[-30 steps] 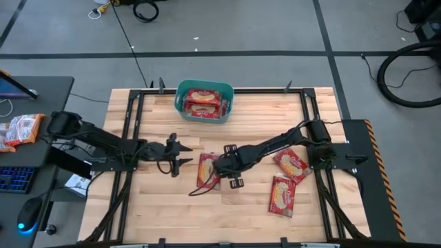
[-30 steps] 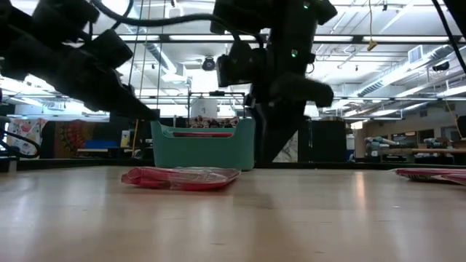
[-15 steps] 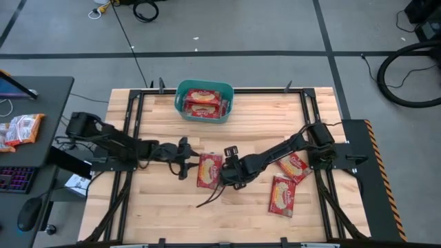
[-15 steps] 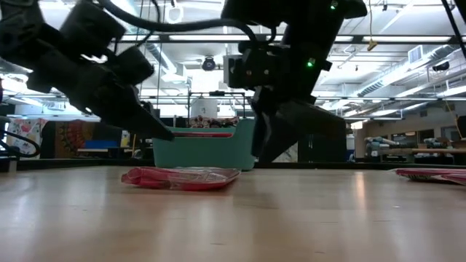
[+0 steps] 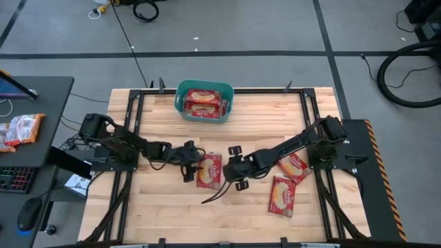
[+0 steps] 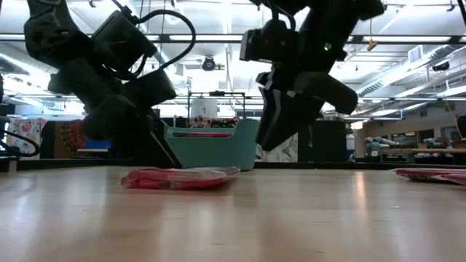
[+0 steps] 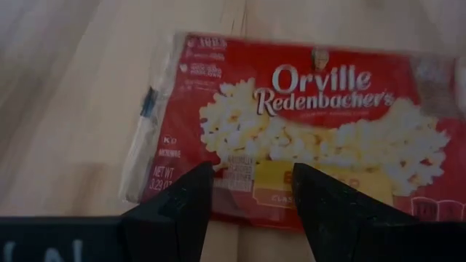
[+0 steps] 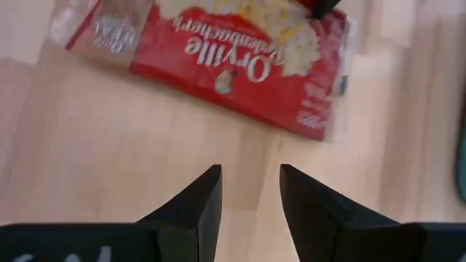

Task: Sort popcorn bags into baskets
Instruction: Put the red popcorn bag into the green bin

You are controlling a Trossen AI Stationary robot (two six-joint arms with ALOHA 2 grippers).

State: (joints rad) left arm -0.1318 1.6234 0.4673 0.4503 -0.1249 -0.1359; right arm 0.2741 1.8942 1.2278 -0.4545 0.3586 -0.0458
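One red popcorn bag (image 5: 209,170) lies flat on the table's middle, its cream popcorn picture facing up (image 7: 320,131). My left gripper (image 5: 190,162) is open at the bag's left end. Its fingers stand just above that end (image 7: 251,182), and I cannot tell whether they touch it. My right gripper (image 5: 238,169) is open just right of the bag, raised off the table (image 6: 280,127), with bare wood between its fingers (image 8: 249,178). Two more bags (image 5: 293,165) (image 5: 282,195) lie on the right. The teal basket (image 5: 227,96) at the far edge holds bags.
A dark cable (image 5: 213,196) trails from my right arm onto the wood near the middle bag. Black frame rails run along the table's left and right sides. Orange-white packets (image 5: 21,129) lie on the desk at the left. Bare wood stretches along the near edge.
My left gripper has moved toward the table's right and come down to the middle bag's left end, staying open. My right gripper has risen a little. The bag has kept its place.
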